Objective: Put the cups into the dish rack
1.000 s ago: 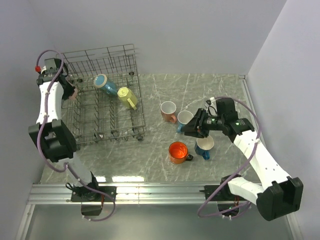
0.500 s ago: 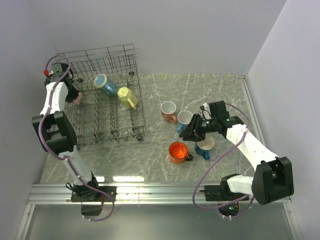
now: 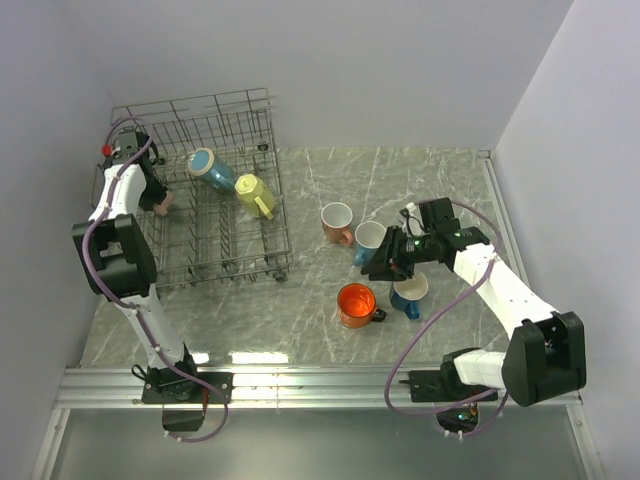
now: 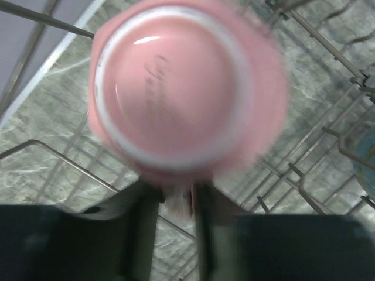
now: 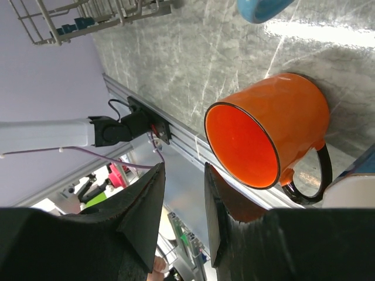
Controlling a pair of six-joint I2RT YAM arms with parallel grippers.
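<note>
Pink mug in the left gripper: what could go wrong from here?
1. The left gripper pinches the pink mug by one narrow part, over the dish rack; it could slip or strike the wires.
2. The right gripper, open, sits among the orange mug, dark blue mug and light blue mug, which stand close together; reaching for one may knock another.

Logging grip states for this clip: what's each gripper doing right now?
Left gripper: closed on the pink mug.
Right gripper: open, holding nothing.

Glossy pink mug (image 4: 176, 93), glossy orange mug (image 5: 266, 137), metal rack (image 3: 205, 120)
</note>
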